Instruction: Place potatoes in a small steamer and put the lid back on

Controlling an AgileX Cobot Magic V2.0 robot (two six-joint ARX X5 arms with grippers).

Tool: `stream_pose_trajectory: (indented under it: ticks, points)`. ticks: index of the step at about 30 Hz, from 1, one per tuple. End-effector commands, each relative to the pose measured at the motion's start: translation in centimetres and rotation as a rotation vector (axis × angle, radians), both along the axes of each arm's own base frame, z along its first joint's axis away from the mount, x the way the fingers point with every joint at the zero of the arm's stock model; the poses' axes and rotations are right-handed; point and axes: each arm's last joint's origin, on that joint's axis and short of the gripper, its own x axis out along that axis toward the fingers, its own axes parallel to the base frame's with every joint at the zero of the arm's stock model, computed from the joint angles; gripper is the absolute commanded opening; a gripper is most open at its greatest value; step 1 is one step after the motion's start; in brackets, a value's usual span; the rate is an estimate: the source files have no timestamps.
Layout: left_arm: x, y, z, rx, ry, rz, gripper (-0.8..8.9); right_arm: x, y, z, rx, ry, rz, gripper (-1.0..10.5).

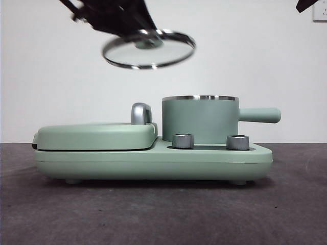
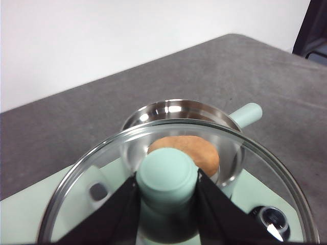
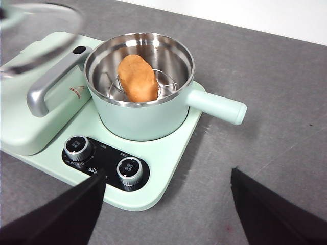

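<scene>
The mint-green steamer pot point(image 1: 200, 120) stands on the right of the cooker base, its side handle pointing right. The orange-brown potato point(image 3: 137, 78) lies inside it on a steel rack; it also shows through the glass in the left wrist view point(image 2: 190, 151). My left gripper point(image 2: 167, 189) is shut on the mint-green knob of the clear glass lid point(image 1: 148, 49), which hangs tilted in the air above and left of the pot. My right gripper point(image 3: 168, 196) is open and empty, held high over the table in front of the cooker; in the front view it shows only as a black tip point(image 1: 310, 4).
The mint-green cooker base point(image 1: 153, 161) carries a flat griddle cover point(image 1: 97, 135) with a chrome handle point(image 1: 141, 113) on the left and two steel dials point(image 1: 183, 141) at the front. Dark grey table all around.
</scene>
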Motion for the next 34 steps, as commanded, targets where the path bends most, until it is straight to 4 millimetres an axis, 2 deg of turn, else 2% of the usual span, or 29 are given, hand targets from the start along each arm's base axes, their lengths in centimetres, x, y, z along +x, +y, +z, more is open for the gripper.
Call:
stream_pose_trajectory:
  ticks: [1,9,14,24,34]
  points:
    - [1.6,-2.1,1.2,0.0,-0.067,-0.029,0.09,0.1,0.1,0.3,0.013,-0.01,-0.005,3.8]
    - [5.6,-6.6,0.6,0.059,-0.101,-0.076,0.09,0.1,0.1,0.3,0.013,-0.01,-0.006,3.8]
    - [7.4,-8.2,-0.4,0.067,-0.132,-0.088,0.09,0.1,0.1,0.3,0.014,-0.009,-0.006,3.8]
    - [9.1,-9.5,-3.1,0.069,-0.169,-0.095,0.09,0.1,0.1,0.2,0.012,-0.006,-0.006,3.8]
    - [9.6,-10.0,-4.8,0.091,-0.142,-0.098,0.09,0.1,0.1,0.2,0.01,0.0,-0.006,3.8]
